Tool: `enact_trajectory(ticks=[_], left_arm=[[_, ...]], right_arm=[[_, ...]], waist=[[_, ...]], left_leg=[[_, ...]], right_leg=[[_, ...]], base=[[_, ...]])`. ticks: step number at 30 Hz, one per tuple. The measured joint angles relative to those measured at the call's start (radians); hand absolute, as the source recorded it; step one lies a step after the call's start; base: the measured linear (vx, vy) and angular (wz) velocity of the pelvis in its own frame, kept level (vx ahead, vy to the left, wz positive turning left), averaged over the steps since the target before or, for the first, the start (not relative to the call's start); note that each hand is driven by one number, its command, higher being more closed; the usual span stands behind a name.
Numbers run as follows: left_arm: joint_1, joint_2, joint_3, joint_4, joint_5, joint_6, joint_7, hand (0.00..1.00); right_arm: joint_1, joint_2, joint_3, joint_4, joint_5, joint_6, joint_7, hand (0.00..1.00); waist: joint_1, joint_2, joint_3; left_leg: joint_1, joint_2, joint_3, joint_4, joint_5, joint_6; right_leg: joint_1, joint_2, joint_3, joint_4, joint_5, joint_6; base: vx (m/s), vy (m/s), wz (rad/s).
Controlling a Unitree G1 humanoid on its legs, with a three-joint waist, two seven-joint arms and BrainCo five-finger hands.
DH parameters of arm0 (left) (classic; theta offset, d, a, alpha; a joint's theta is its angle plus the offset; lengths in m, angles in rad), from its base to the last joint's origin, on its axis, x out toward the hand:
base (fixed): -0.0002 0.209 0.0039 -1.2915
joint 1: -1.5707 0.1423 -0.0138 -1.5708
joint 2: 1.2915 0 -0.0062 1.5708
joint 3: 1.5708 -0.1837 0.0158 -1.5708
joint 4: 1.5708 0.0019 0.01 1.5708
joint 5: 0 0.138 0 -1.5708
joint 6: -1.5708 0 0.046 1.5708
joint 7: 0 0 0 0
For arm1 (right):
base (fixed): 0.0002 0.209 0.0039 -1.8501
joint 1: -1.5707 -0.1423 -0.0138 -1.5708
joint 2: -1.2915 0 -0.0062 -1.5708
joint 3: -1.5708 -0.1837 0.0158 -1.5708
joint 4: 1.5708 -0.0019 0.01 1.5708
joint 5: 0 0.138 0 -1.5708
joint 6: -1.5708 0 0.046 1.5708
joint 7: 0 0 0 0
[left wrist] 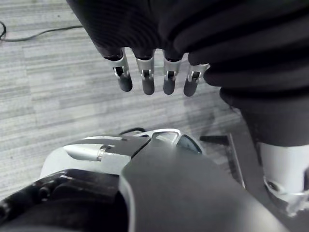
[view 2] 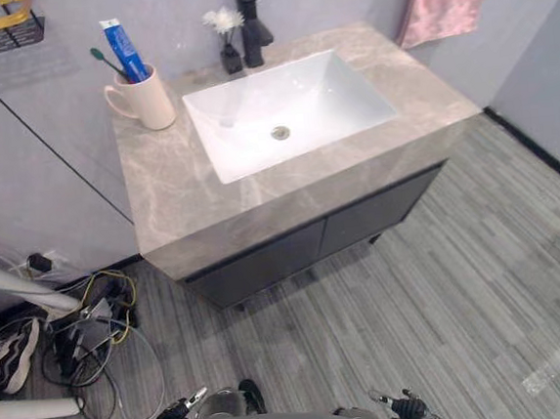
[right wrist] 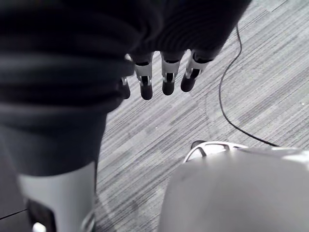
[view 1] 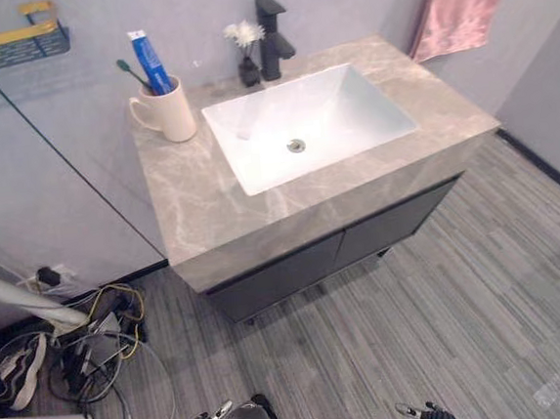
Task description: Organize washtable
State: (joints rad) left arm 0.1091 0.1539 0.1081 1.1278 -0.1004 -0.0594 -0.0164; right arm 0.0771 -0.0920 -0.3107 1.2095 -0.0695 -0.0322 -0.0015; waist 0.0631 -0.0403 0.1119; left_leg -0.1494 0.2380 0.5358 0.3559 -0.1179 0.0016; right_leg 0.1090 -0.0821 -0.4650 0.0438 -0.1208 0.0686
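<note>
— What's on the grey marbled counter [view 1: 202, 211]?
— One cream mug [view 1: 168, 111], upper left, holding one blue toothpaste tube [view 1: 150, 62] and one green toothbrush [view 1: 131, 73].
— Hands?
— Left hand [left wrist: 146, 79], right hand [right wrist: 168, 79]: fingers relaxed, holding nothing.

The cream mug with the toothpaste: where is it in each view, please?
Left eye view: mug at the counter's back left corner, left of the sink.
Right eye view: mug at the same corner, nearer the picture's left edge.
Left wrist view: left hand over grey floor.
Right wrist view: right hand over floor.
Shared landmark: black faucet behind the sink.
</note>
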Motion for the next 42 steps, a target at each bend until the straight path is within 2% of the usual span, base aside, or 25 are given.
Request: enact_trajectory(ticks=[3,5,6,7,9,10,12,14,16,18,20,24,26,29,30,31,32,33,34,36,37,39,40,41,42], left_arm=[[0.008,-0.01,0.013,0.001,0.001,0.008,0.002,0.0],[0.011,-0.024,0.014,0.0,0.001,0.007,0.007,0.0],[0.009,-0.03,0.013,-0.001,0.001,0.007,0.009,0.0],[0.01,-0.034,0.012,-0.001,0.001,0.007,0.009,0.0],[0.016,-0.044,0.012,-0.001,-0.002,0.006,0.009,0.0],[0.017,-0.052,0.011,0.0,-0.003,0.006,0.009,0.0],[0.018,-0.053,0.013,0.004,-0.003,0.007,0.004,0.0],[0.009,-0.061,0.033,0.008,-0.002,0.005,-0.001,0.0],[0.018,-0.078,0.091,0.01,-0.005,0.007,-0.004,0.0],[0.042,-0.09,0.135,0.007,-0.009,0.008,-0.007,0.0],[0.042,-0.087,0.15,0.007,-0.009,0.01,-0.013,0.0],[0.0,-0.077,0.108,0.008,-0.01,0.006,-0.013,0.0],[-0.012,-0.068,0.077,0.01,-0.01,0.007,-0.014,0.0],[-0.024,-0.063,0.062,0.029,0.0,0.006,-0.014,0.0],[-0.024,-0.049,0.054,0.049,0.001,0.006,-0.015,0.0],[-0.027,-0.034,0.045,0.054,0.001,0.002,-0.015,0.0],[-0.028,-0.035,0.042,0.052,0.001,-0.013,-0.016,0.0],[-0.031,-0.036,0.042,0.051,0.001,-0.014,-0.016,0.0],[-0.032,-0.03,0.042,0.044,0.0,-0.013,-0.015,0.0],[-0.032,-0.027,0.041,0.046,0.0,-0.012,-0.015,0.0],[-0.032,-0.026,0.041,0.047,-0.001,-0.011,-0.015,0.0],[-0.027,-0.016,0.052,0.048,-0.004,-0.009,-0.016,0.0],[-0.026,-0.007,0.073,0.047,-0.017,-0.01,-0.015,0.0],[-0.023,-0.006,0.088,0.047,-0.038,-0.01,-0.014,0.0],[-0.017,-0.011,0.109,0.049,-0.075,-0.01,-0.014,0.0]], right_arm=[[0.015,-0.004,-0.002,-0.001,0.002,-0.001,0.002,0.0],[0.032,-0.014,-0.002,-0.001,0.011,-0.001,0.003,0.0],[0.033,-0.026,0.002,-0.001,0.011,-0.002,0.003,0.0],[0.033,-0.031,0.002,0.0,0.011,-0.002,0.003,0.0],[0.036,-0.043,0.004,0.001,0.01,-0.002,0.005,0.0],[0.042,-0.047,0.003,-0.001,0.011,-0.002,0.009,0.0],[0.044,-0.043,0.003,-0.005,0.011,-0.004,0.012,0.0],[0.046,-0.047,0.005,-0.003,0.011,-0.002,0.014,0.0],[0.044,-0.055,0.013,-0.001,0.01,-0.002,0.026,0.0],[0.05,-0.054,0.04,-0.003,0.007,-0.001,0.027,0.0],[0.064,-0.05,0.054,-0.014,0.0,-0.001,0.034,0.0],[0.065,-0.049,0.062,-0.032,0.002,-0.001,0.035,0.0],[0.059,-0.049,0.063,-0.035,0.003,-0.004,0.037,0.0],[0.058,-0.05,0.074,-0.052,0.002,-0.007,0.041,0.0],[0.061,-0.044,0.081,-0.065,0.004,-0.008,0.04,0.0],[0.051,-0.038,0.082,-0.07,0.01,-0.007,0.04,0.0],[0.043,-0.034,0.065,-0.066,0.01,-0.001,0.04,0.0],[0.039,-0.032,0.054,-0.061,0.01,0.0,0.036,0.0],[0.032,-0.026,0.036,-0.068,0.01,-0.001,0.035,0.0],[0.033,-0.016,-0.005,-0.061,0.01,-0.001,0.032,0.0],[0.035,-0.012,-0.021,-0.059,0.011,-0.001,0.032,0.0],[0.043,0.012,-0.064,-0.059,0.012,-0.002,0.032,0.0],[0.048,0.032,-0.089,-0.058,0.016,-0.001,0.032,0.0],[0.051,0.037,-0.089,-0.058,0.027,-0.001,0.032,0.0],[0.054,0.038,-0.088,-0.058,0.05,0.0,0.034,0.0]], waist=[[0.0,0.015,0.016],[0.002,0.03,0.019],[0.003,0.05,0.028],[0.003,0.056,0.028],[0.004,0.074,0.029],[0.006,0.083,0.03],[0.016,0.083,0.029],[0.037,0.091,0.026],[0.052,0.099,0.023],[0.052,0.091,0.004],[0.05,0.077,-0.031],[0.033,0.07,-0.066],[0.021,0.071,-0.066],[-0.007,0.073,-0.066],[-0.019,0.065,-0.064],[-0.028,0.031,-0.053],[-0.036,0.048,-0.064],[-0.048,0.046,-0.057],[-0.059,0.031,-0.05],[-0.056,0.037,-0.041],[-0.057,0.042,-0.036],[-0.058,0.02,-0.021],[-0.058,-0.008,-0.009],[-0.057,-0.018,-0.009],[-0.059,-0.021,-0.009]], left_leg=[[0.022,0.069,0.014,0.022,0.009,-0.026],[0.037,0.09,-0.015,0.035,0.013,-0.031],[0.02,0.074,-0.149,0.041,0.001,-0.044],[0.02,0.053,-0.217,0.037,-0.009,-0.055],[0.027,-0.035,-0.36,0.006,-0.027,-0.084],[0.035,-0.085,-0.406,-0.037,-0.034,-0.08],[0.052,-0.132,-0.46,-0.081,-0.039,-0.074],[0.059,-0.206,-0.588,-0.08,-0.077,-0.078],[0.057,-0.255,-0.675,-0.033,-0.116,-0.039],[0.076,-0.24,-0.619,-0.029,-0.125,-0.016],[0.091,-0.245,-0.589,-0.057,-0.128,-0.011],[0.104,-0.249,-0.523,-0.121,-0.12,-0.001],[0.117,-0.244,-0.479,-0.137,-0.12,-0.002],[0.173,-0.222,-0.336,-0.132,-0.113,-0.011],[0.156,-0.22,-0.284,-0.044,-0.109,-0.005],[0.124,-0.231,-0.281,-0.032,-0.154,0.027],[0.162,-0.227,-0.288,-0.292,-0.074,0.046],[0.182,-0.224,-0.233,-0.343,0.017,0.033],[0.191,-0.238,-0.142,-0.366,0.035,0.028],[0.192,-0.213,-0.056,-0.351,0.033,0.025],[0.194,-0.199,-0.041,-0.344,0.03,0.02],[0.226,-0.169,0.02,-0.336,0.013,-0.005],[0.264,-0.162,0.071,-0.336,-0.003,-0.029],[0.276,-0.16,0.092,-0.335,-0.008,-0.038],[0.296,-0.143,0.124,-0.324,-0.017,-0.068]], right_leg=[[0.038,0.072,0.042,-0.075,0.047,-0.037],[0.046,0.097,0.088,-0.084,0.048,-0.042],[0.044,0.11,0.131,-0.084,0.053,-0.049],[0.042,0.111,0.15,-0.082,0.055,-0.052],[0.025,0.107,0.208,-0.072,0.054,-0.064],[0.013,0.104,0.238,-0.067,0.056,-0.066],[-0.007,0.094,0.29,-0.072,0.064,-0.064],[-0.037,0.091,0.364,-0.069,0.086,-0.063],[-0.043,0.101,0.423,-0.059,0.091,-0.056],[-0.04,0.102,0.46,-0.055,0.093,-0.058],[-0.051,0.092,0.485,-0.064,0.088,-0.053],[-0.109,0.083,0.548,-0.044,0.074,-0.04],[-0.142,0.096,0.584,-0.005,0.061,-0.039],[-0.209,0.137,0.579,0.121,0.067,-0.039],[-0.215,0.125,0.566,0.151,0.079,-0.047],[-0.224,0.103,0.579,0.155,0.083,-0.053],[-0.248,0.11,0.558,0.136,0.085,-0.055],[-0.253,0.099,0.522,0.13,0.075,-0.058],[-0.287,0.038,0.317,0.169,0.033,-0.071],[-0.298,-0.022,0.14,0.172,0.034,-0.069],[-0.299,-0.036,0.104,0.169,0.041,-0.059],[-0.289,-0.079,0.019,0.144,0.055,-0.038],[-0.274,-0.116,-0.033,0.137,0.055,-0.039],[-0.273,-0.131,-0.055,0.142,0.065,-0.035],[-0.263,-0.131,-0.09,0.145,0.112,-0.039]], base=[[-0.2,-0.141,-0.4],[-0.2,-0.114,-0.66],[-0.15,-0.079,-0.68],[-0.12,-0.034,-0.78],[-0.06,0.115,-0.78],[-0.04,0.17,-0.77],[0.05,0.135,-0.68],[0.12,0.117,-0.66],[0.2,0.122,-0.8],[0.22,0.058,-0.69],[0.19,0.025,-0.43],[0.19,0.021,-0.52],[0.14,0.019,-0.9],[0.12,0.033,-1.72],[-0.04,-0.012,-1.79],[-0.22,-0.109,-2.14],[-0.26,-0.114,-1.7],[-0.19,-0.102,-1.96],[-0.05,-0.004,-1.53],[-0.02,0.01,-1.63],[-0.03,-0.06,-1.62],[-0.05,-0.193,-1.42],[-0.06,-0.233,-1.18],[-0.06,-0.301,-1.21],[-0.04,-0.317,-0.88]])
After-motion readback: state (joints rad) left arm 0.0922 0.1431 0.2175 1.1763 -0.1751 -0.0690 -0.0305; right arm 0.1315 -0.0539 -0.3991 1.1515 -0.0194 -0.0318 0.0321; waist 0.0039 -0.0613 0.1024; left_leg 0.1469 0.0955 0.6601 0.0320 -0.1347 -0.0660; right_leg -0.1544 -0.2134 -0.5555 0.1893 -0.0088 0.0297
